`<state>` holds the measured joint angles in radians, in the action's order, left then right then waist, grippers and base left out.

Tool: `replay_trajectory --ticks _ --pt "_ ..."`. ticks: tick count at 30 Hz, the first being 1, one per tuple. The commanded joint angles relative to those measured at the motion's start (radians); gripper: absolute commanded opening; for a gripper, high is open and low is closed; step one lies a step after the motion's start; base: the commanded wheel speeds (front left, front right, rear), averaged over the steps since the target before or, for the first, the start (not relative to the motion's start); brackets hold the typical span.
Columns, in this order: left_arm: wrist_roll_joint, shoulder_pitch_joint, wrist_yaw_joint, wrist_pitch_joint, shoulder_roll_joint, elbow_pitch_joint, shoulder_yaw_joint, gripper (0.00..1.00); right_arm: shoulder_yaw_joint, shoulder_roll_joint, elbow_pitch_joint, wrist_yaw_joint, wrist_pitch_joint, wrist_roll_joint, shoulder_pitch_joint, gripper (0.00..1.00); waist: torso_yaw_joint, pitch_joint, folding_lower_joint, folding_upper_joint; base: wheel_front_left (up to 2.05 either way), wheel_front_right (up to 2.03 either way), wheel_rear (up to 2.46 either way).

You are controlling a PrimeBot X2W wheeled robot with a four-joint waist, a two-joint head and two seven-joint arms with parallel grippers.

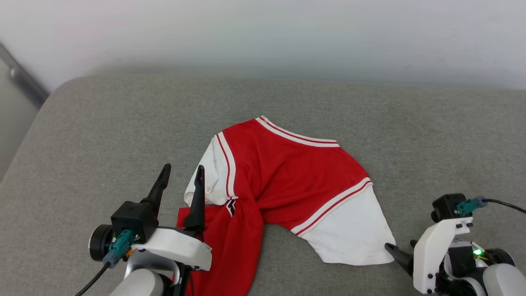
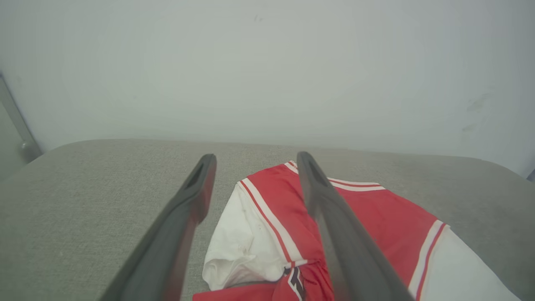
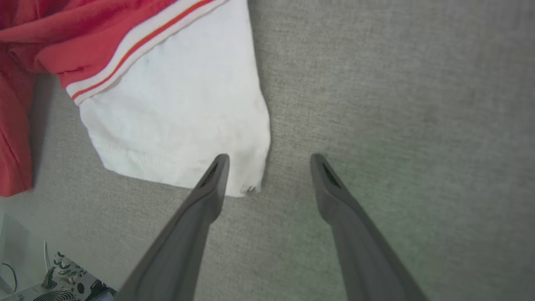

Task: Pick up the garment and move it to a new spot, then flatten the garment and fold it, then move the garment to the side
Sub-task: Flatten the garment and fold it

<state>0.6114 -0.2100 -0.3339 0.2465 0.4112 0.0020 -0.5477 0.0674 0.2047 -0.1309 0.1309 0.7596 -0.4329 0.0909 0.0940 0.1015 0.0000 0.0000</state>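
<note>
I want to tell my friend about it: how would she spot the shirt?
Find the big grey cushion in front of the pale wall. Crumpled near its middle lies the garment. It is the only bright red thing there, with white short sleeves and red-and-white striped trim.

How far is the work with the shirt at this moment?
Done: nothing certain; the garment lies twisted on the grey cushion, neither flat nor folded. In hand: both hands open and empty, the left hand beside one white sleeve, the right hand at the corner of the other sleeve. Left: flattening, folding, moving it aside.
</note>
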Motion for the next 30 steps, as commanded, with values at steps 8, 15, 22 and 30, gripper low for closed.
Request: replay_trajectory --ticks 8,15,22,30 --pt "0.002 -0.012 0.000 0.008 -0.021 0.015 0.001 1.00 0.094 0.015 -0.160 0.000 0.078 -0.041 0.085 1.00 0.053 0.061 0.0000 0.0000 0.00 0.00 0.00" --pt "0.010 0.006 0.000 0.012 -0.019 0.031 0.016 1.00 0.146 0.010 -0.234 0.000 0.109 -0.076 0.066 0.00 0.050 0.055 0.0000 0.0000 0.00 0.00 0.00" --pt "0.034 0.023 -0.003 -0.008 0.008 0.046 0.036 1.00 0.094 0.077 -0.148 -0.001 -0.027 -0.048 0.103 0.00 0.019 0.002 0.0000 0.0000 0.00 0.00 0.00" --pt "0.101 -0.020 0.051 -0.132 0.088 0.052 0.063 1.00 0.007 0.121 -0.082 0.000 -0.072 -0.011 0.059 0.00 -0.041 -0.054 0.0000 0.0000 0.00 0.00 0.00"
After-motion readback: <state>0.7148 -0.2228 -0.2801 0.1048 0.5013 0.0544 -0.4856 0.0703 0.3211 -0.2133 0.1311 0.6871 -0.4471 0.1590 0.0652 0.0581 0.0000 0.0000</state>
